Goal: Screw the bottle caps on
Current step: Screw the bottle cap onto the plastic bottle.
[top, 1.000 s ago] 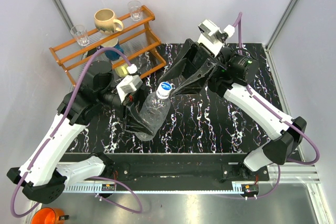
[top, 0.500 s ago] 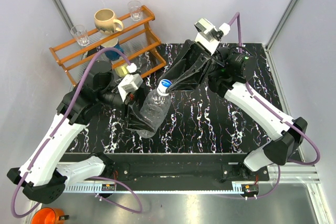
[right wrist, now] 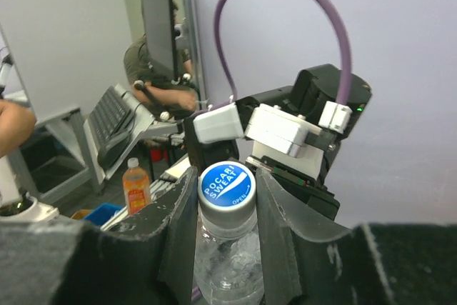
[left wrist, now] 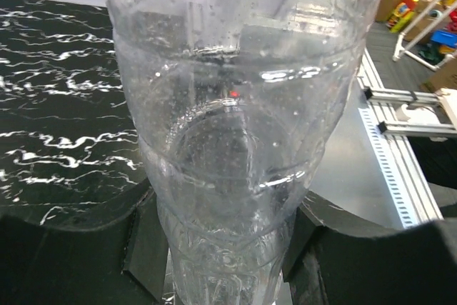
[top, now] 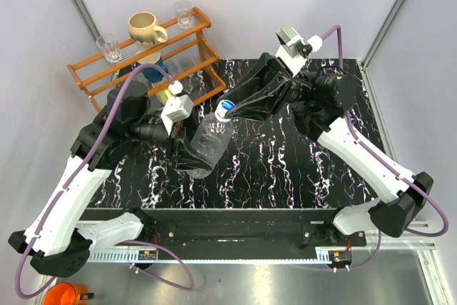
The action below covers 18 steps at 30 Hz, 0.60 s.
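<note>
Okay, far left: wooden rack (top: 146, 69) holding a mug (top: 145, 28) and two glasses (top: 108, 46). Just right of the rack and nearer the arm bases, the left gripper (top: 190, 161) pinches the base of a clear bottle (top: 209, 141), which is tilted with its neck pointing toward the right gripper. The left wrist view adds what the top view hides: the ribbed body fills the frame and black fingers (left wrist: 143, 248) press both sides. Farther right of the rack, the right gripper (top: 230, 110) clamps the cap (top: 226, 108). The right wrist view shows the cap's blue printed top, seated on the neck, with fingers (right wrist: 182, 226) tight against each side.
</note>
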### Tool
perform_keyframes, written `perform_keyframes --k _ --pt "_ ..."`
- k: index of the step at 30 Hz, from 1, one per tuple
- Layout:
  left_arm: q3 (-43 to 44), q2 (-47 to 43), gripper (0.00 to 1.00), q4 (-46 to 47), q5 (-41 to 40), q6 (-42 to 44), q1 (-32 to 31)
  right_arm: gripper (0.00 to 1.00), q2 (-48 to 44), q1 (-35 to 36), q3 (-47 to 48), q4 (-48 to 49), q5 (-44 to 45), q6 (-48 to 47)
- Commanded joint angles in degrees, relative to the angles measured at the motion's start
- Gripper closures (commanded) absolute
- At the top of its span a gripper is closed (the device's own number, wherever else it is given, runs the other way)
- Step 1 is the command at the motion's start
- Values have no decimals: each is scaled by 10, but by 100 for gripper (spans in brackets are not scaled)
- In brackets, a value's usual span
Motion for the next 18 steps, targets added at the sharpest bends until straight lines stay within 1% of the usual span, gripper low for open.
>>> perform_keyframes --k 1,4,8,9,11,12,14,15,16,17,18 --pt "53 8 100 48 -97 6 11 83 -19 4 -45 -86 18 -61" --pt "65 11 100 51 -138 6 13 86 -26 4 -72 -97 59 -66" --pt "71 13 100 50 -206 17 13 90 -31 6 -84 -163 111 -97" --pt "69 13 100 49 -240 24 13 90 -35 6 -91 -176 134 -104" --pt "67 12 100 47 -280 30 13 90 -40 7 -99 -201 155 -109" --pt "64 12 100 47 -322 36 14 90 -43 11 -103 -206 175 -109" --pt "59 12 100 47 -368 42 13 92 -44 17 -101 -259 204 -124" --pt "55 12 100 47 -408 48 13 92 -47 29 -94 -281 238 -133" --pt "51 12 100 46 -427 50 13 92 -47 37 -87 -334 259 -156" --pt "49 12 100 49 -446 52 13 92 -47 48 -83 -356 276 -171" --pt "42 11 100 50 -479 55 13 92 -46 70 -67 -384 323 -183"
